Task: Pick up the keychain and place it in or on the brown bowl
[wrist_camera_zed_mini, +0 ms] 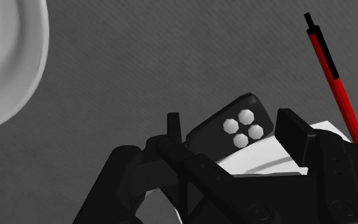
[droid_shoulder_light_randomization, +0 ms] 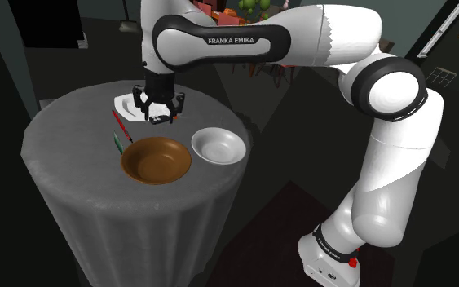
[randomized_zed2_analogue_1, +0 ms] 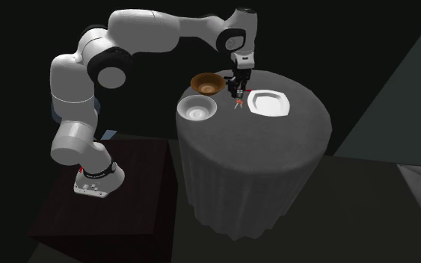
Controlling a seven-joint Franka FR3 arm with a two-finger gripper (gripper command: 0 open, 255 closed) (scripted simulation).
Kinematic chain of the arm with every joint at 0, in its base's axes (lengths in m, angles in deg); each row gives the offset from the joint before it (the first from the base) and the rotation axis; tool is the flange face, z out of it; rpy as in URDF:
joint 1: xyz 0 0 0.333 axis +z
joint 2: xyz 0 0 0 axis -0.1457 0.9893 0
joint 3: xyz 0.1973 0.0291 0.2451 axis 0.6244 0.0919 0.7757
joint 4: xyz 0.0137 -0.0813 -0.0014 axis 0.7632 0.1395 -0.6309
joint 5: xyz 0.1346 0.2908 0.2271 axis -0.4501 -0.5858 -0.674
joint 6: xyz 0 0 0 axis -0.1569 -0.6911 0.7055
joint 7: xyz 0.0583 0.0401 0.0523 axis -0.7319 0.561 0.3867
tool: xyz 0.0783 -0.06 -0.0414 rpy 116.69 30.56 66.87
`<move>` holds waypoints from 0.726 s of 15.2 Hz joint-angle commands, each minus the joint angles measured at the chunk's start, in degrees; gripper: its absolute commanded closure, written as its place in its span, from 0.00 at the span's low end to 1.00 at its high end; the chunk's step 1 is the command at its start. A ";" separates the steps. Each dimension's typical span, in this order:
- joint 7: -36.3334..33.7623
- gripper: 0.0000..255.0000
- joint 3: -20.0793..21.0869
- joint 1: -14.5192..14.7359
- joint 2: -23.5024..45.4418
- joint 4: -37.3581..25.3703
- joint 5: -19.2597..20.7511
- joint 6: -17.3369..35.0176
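The jaws are found open around the black keychain point(wrist_camera_zed_mini: 234, 129), its long axis aslant between them, lying on the tabletop point(droid_shoulder_light_randomization: 64, 143). The brown bowl point(droid_shoulder_light_randomization: 156, 159) is noted near the jaws, toward the shoulder view's lower edge; a short carry is judged sufficient.

On the table point(droid_shoulder_light_randomization: 97, 204), shoulder view: larger bowl point(droid_shoulder_light_randomization: 156, 159) left of smaller bowl point(droid_shoulder_light_randomization: 218, 145), dish point(droid_shoulder_light_randomization: 127, 106) behind, pens point(droid_shoulder_light_randomization: 121, 126) at left.

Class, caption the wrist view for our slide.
Open gripper straddles a dark key fob; red pen nearby on grey cloth.
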 commanded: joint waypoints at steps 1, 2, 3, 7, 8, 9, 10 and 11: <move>0.11 1.00 0.05 0.06 -0.15 -1.41 -0.10 -1.56; 0.16 1.00 0.08 0.11 -0.18 -2.13 -0.13 -2.32; 0.20 1.00 0.10 0.16 -0.20 -2.87 -0.15 -3.08; 0.34 1.00 0.17 0.40 -0.13 -6.07 -0.19 -6.19; 0.36 1.00 0.19 0.48 -0.07 -6.93 -0.18 -6.99; 0.39 1.00 0.20 0.56 0.00 -7.82 -0.17 -7.80; 0.42 1.00 0.22 0.65 0.10 -8.73 -0.15 -8.62; 0.44 1.00 0.23 0.74 0.21 -9.68 -0.12 -9.45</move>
